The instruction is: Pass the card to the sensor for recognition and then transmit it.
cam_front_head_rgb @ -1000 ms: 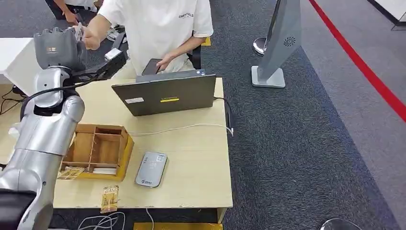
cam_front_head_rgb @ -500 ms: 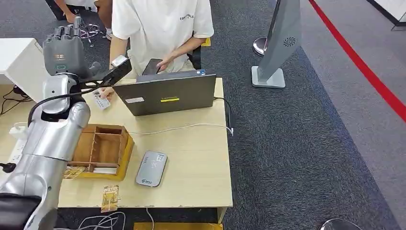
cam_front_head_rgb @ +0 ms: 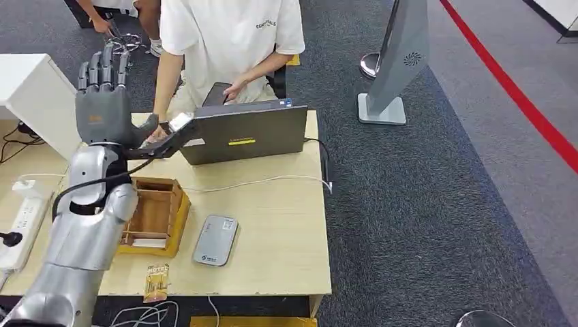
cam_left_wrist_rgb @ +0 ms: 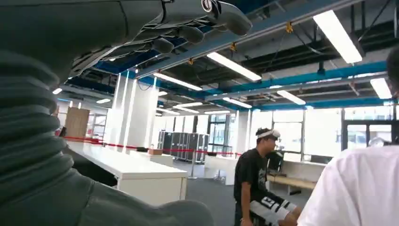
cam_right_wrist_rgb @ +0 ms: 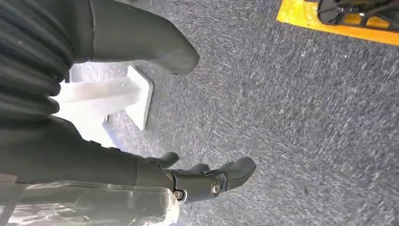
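My left hand (cam_front_head_rgb: 102,102) is raised over the table's far left with its fingers straight and apart, holding nothing. In the left wrist view its dark fingers (cam_left_wrist_rgb: 188,26) point toward the ceiling. Just behind it, a person in a white shirt (cam_front_head_rgb: 225,34) lowers a hand (cam_front_head_rgb: 153,129) to the table beside the laptop; I cannot make out a card in it. The grey card sensor (cam_front_head_rgb: 215,240) lies flat near the table's front. My right hand (cam_right_wrist_rgb: 202,181) hangs over the carpet with nothing in it, fingers loosely apart.
An open laptop (cam_front_head_rgb: 238,133) stands at the back of the wooden table (cam_front_head_rgb: 279,225), a white cable running from it. A wooden compartment box (cam_front_head_rgb: 155,212) sits left of the sensor. A yellow card sleeve (cam_front_head_rgb: 157,281) lies at the front edge. A power strip (cam_front_head_rgb: 24,218) lies far left.
The person took the card from my left hand and brought it down to the table. My left hand has opened and drifted lower and to the right.
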`<state>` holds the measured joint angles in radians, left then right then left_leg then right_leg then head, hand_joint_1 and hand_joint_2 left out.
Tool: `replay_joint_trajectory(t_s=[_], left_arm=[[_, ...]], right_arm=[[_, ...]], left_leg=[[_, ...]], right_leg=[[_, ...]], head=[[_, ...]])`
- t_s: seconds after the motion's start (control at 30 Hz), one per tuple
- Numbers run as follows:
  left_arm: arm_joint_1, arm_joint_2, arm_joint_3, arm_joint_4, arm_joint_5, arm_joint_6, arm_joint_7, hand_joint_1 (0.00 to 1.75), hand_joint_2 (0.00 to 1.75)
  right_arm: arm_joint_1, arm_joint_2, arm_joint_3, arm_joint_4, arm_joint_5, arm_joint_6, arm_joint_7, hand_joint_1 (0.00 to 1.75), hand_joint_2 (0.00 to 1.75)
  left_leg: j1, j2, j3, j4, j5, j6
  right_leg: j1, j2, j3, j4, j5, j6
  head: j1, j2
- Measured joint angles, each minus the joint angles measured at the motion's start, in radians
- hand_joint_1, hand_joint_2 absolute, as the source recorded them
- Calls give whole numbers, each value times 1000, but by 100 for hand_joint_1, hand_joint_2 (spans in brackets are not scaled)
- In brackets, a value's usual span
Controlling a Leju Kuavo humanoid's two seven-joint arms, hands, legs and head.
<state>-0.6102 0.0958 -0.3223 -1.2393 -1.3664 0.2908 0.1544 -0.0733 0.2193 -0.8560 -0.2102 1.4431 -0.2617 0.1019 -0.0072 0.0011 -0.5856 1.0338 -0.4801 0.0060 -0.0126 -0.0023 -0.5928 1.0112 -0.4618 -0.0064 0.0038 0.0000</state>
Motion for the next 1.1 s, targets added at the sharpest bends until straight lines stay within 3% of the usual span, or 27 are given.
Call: replay_joint_trajectory(t_s=[0.2, 0.37, 0.5, 0.7, 1.1], left_arm=[[261, 51, -2, -270, -5, 94, -41, 0, 175], [361, 78, -3, -376, -6, 103, -56, 0, 175], [496, 101, -3, -452, -16, 149, -75, 0, 175], [687, 110, -3, -499, -19, 204, -95, 0, 175], [819, 106, -6, -503, 23, 223, -98, 0, 175]], right_arm=[[5, 0, -22, 0, -18, -13, 10, 0, 175], [5, 0, -29, 0, -27, -15, 11, 0, 175], [7, 0, -45, 0, -40, -29, 12, 0, 175], [6, 0, -55, 0, -48, -32, 14, 0, 175], [6, 2, -72, 0, -51, -46, 22, 0, 175]], left_leg=[[0, 2, 0, 0, -1, 1], [0, 1, 0, 0, -1, 1], [0, 2, 0, 0, -1, 1], [0, 2, 0, 0, -2, 2], [0, 1, 0, 0, -2, 3]], right_leg=[[0, 1, -1, 0, -1, 1], [0, 1, 0, 0, -1, 1], [0, 2, 0, 0, -1, 1], [0, 1, -1, -1, -2, 2], [0, 1, 0, -1, -3, 2]], head=[[-1, 0], [-1, 0], [-1, 0], [-1, 0], [-1, 0]])
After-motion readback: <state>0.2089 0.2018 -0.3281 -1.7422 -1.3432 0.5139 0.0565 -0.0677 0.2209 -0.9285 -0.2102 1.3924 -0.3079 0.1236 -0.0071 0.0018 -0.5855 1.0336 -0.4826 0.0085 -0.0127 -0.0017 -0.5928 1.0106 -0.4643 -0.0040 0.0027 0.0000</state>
